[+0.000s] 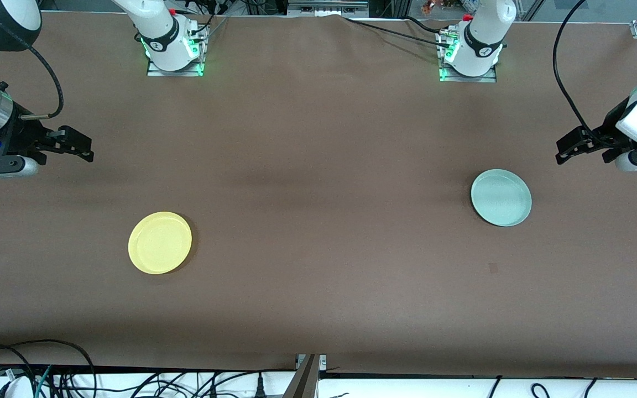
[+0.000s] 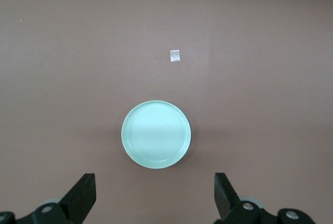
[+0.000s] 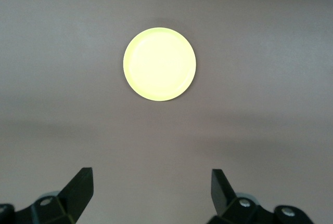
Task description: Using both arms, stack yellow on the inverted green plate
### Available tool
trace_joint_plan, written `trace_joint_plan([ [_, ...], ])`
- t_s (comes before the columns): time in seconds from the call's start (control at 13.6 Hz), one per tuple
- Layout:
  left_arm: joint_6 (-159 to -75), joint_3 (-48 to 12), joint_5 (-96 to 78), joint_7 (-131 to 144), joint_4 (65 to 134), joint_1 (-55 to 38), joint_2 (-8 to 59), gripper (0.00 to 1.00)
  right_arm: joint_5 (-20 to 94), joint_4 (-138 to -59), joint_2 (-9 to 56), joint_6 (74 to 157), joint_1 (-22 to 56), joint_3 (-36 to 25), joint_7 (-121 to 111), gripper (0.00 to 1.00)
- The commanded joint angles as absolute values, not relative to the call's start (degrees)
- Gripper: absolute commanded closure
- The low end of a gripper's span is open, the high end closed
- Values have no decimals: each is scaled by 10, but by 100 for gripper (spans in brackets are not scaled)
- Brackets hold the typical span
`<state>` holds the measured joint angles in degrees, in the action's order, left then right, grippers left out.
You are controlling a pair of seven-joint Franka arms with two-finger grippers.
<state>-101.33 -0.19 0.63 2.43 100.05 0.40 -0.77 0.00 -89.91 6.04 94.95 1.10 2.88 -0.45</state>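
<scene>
Brown table point(image 1: 318, 232), bare across its middle. Two white arms, one at each end, both grippers raised and spread wide, holding nothing: right gripper point(image 1: 78, 148) over the table edge above the yellow plate's end, left gripper point(image 1: 578, 145) likewise above the green plate's end. Yellow plate point(image 1: 160, 242) flat, toward the right arm's end. Green plate point(image 1: 501, 197) well apart, toward the left arm's end, apparently rim up, not yet inverted. Likely trouble: low rims slipping from fingers; a flip dropping the green plate; yellow landing off-centre and sliding. Small pale mark point(image 2: 175, 55) near the green plate.
</scene>
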Motion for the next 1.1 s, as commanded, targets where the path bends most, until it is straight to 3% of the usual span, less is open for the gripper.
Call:
trace_joint_plan([
  [0.0,-1013,4,-1,8,993,-4,-9,0,0,-901,55,951,11,29,-11,0],
  [1.03,-963,-3,-2,12,979,-9,-4,0,0,-901,55,951,11,29,-11,0],
])
